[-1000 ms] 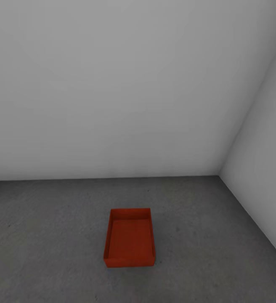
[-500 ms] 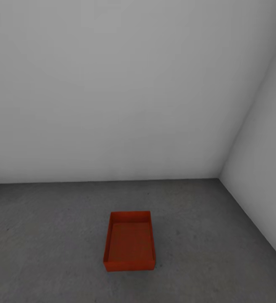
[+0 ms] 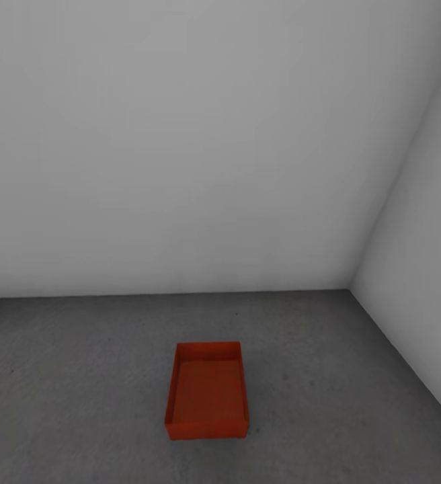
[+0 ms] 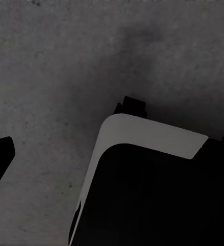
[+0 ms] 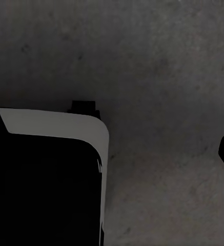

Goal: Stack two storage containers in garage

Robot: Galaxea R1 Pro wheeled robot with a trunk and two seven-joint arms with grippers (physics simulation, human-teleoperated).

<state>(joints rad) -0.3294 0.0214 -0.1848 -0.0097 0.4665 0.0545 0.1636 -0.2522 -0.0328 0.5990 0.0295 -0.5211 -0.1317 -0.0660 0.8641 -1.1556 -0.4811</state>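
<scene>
matt orange-red container [image 3: 207, 393], rough speckled concrete floor [image 3: 79, 376]

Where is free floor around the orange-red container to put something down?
Bare grey concrete floor lies on every side of the orange-red storage container: a wide patch to its left, a strip between it and the back white wall, and a patch toward the right-hand wall. The tightest spot is the corner where the two walls meet.

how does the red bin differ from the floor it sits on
The red bin is bright orange-red; the floor is dark grey. The bin's walls and bottom are smooth and plain, while the floor is rough and speckled. The bin is a small open-topped box with raised walls; the floor is a flat surface running to the white walls. Both look matte.
</scene>
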